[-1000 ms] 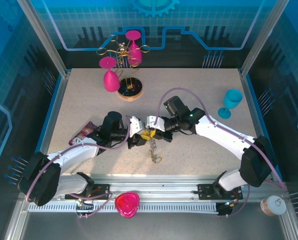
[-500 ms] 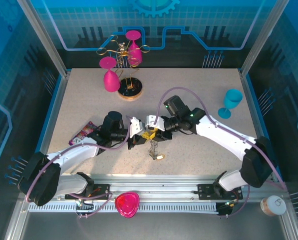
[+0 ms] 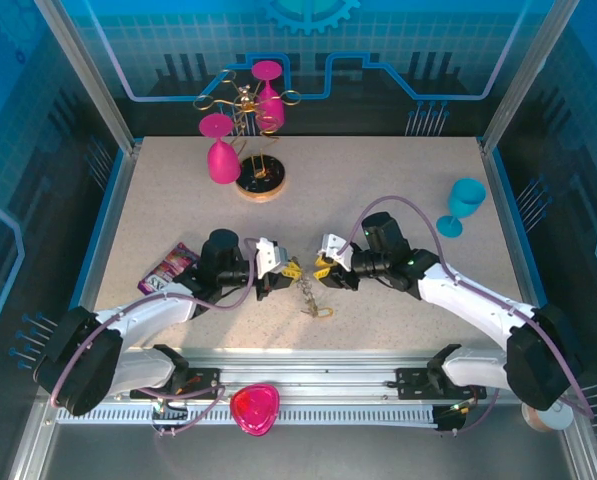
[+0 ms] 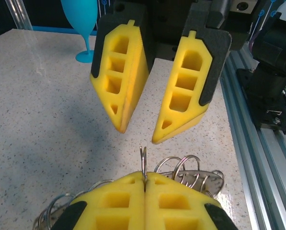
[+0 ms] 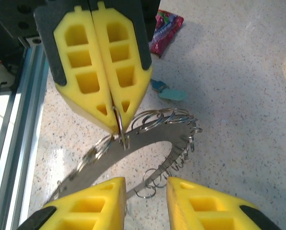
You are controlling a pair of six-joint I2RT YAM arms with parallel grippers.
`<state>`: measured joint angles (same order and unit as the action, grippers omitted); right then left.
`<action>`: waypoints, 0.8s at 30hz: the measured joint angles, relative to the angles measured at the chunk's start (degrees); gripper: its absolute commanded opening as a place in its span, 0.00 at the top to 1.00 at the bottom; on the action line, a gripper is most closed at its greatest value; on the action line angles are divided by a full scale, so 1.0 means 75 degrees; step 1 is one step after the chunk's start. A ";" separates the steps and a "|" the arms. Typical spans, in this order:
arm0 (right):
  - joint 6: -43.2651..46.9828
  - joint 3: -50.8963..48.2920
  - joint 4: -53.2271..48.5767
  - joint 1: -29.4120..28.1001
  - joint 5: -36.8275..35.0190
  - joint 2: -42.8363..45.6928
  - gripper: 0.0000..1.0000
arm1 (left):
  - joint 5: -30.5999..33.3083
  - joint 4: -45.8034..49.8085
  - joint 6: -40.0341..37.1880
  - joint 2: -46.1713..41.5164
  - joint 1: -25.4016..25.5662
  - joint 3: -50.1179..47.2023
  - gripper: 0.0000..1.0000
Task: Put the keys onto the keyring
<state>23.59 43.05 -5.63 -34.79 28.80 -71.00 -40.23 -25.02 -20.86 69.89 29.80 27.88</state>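
Note:
My left gripper (image 3: 286, 270) is shut on a small silver split ring (image 4: 143, 163) on the rim of the keyring (image 5: 152, 136). The keyring is a flat silver ring with several silver loops, and it hangs tilted just above the table (image 3: 398, 180). My right gripper (image 3: 325, 270) faces the left one and is open, with nothing between its yellow fingers (image 5: 99, 201). In the left wrist view its fingertips (image 4: 158, 136) hover beyond the pinched ring. One teal-headed key (image 5: 169, 92) lies on the table behind the keyring. The other keys are not clear to see.
A wire stand (image 3: 261, 183) with pink glasses (image 3: 223, 160) is at the back left. A teal cup (image 3: 465, 205) stands at the right and a snack wrapper (image 3: 168, 265) lies beside the left arm. The aluminium rail (image 3: 308, 375) runs along the near edge.
The right arm has drawn back to the right, so its gripper now stands apart from the left one. The keyring has shifted slightly right and lower under the left gripper.

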 measured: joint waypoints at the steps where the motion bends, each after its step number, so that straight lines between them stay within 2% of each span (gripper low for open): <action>1: -0.0041 -0.0006 0.0149 -0.0012 0.0023 -0.0012 0.72 | 0.0000 -0.0076 0.0020 0.0000 0.0003 -0.0003 1.00; 10: -0.0149 -0.0111 0.0764 -0.0096 0.0172 -0.0082 0.77 | -0.0009 -0.0356 0.0050 0.0000 0.0026 -0.0058 1.00; 24: -0.0085 -0.0143 0.0933 -0.0201 0.0463 -0.0187 0.75 | 0.0009 -0.0504 -0.0035 -0.0003 0.0117 -0.0093 1.00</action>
<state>22.96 41.98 1.37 -36.29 32.27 -72.40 -40.16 -28.80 -21.12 69.87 30.68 27.18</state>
